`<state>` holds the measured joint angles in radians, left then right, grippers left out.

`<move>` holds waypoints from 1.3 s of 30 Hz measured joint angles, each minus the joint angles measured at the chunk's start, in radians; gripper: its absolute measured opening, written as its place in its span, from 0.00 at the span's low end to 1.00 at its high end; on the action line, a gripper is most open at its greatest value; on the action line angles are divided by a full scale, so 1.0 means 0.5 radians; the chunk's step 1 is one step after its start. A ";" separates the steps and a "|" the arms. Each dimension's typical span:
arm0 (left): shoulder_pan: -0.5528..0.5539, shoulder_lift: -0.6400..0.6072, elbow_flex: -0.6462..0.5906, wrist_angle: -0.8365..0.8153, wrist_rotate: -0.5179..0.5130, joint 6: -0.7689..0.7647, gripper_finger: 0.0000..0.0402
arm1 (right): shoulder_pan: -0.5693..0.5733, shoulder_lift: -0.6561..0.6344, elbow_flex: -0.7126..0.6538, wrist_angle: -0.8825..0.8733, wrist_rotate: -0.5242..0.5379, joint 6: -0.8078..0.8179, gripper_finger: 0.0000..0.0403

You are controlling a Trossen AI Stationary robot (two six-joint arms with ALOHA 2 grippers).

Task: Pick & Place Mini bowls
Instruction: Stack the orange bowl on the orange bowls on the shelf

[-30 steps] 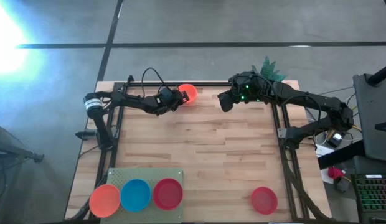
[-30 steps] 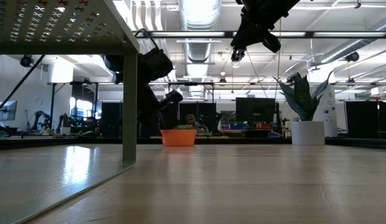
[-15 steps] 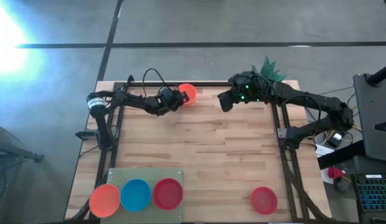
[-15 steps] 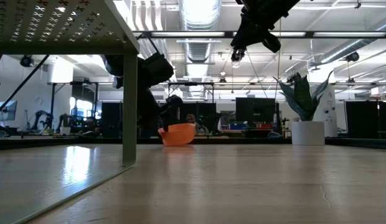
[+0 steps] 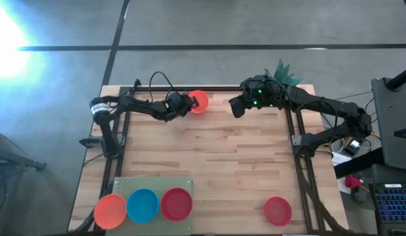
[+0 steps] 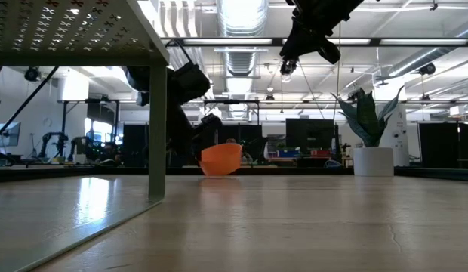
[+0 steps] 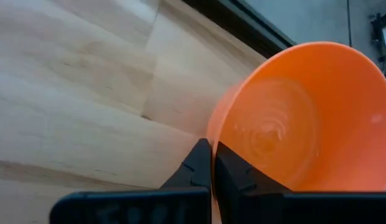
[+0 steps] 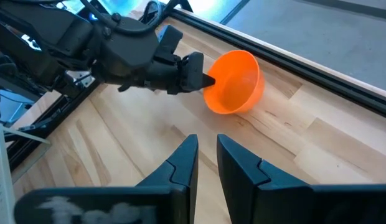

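Left end effector [image 5: 187,105]: we saw it pinching the orange mini bowl [image 5: 199,101] by its rim, bowl tipped, far edge of surface [image 5: 229,157].
Handling: we judged it light, stiff, slippery; rim hold best.
Right end effector [image 5: 234,108]: hovered narrowly parted, empty.

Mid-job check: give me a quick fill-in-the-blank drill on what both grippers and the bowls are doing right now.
1. The left gripper is shut on the rim of the ____ bowl.
2. That bowl is ____ on its side, not flat on the table.
3. The right gripper holds ____.
4. On the green perforated shelf, the blue bowl sits between an orange-red bowl and a ____ bowl.

Missing words: orange; tipped; nothing; red
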<state>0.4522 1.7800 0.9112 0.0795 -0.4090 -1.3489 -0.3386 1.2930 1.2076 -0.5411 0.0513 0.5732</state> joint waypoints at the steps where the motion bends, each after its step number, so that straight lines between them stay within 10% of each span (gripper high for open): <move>1: 0.000 -0.019 0.000 -0.003 0.013 0.041 0.00 | 0.000 0.000 0.000 0.001 0.000 -0.001 0.14; 15: -0.041 -0.806 -0.001 -0.566 0.168 0.546 0.00 | 0.000 -0.001 0.000 -0.004 -0.008 -0.108 0.14; 28: -0.048 -1.921 0.095 -1.857 0.627 1.235 0.00 | 0.001 -0.002 0.000 -0.005 -0.014 -0.120 0.14; 39: -0.048 -2.256 0.429 -2.755 0.984 1.679 0.00 | 0.028 -0.002 0.001 -0.005 -0.017 -0.122 0.14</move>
<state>0.4282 0.6520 1.1256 -1.2978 0.0829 -0.5094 -0.3244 1.2922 1.2078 -0.5438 0.0427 0.5124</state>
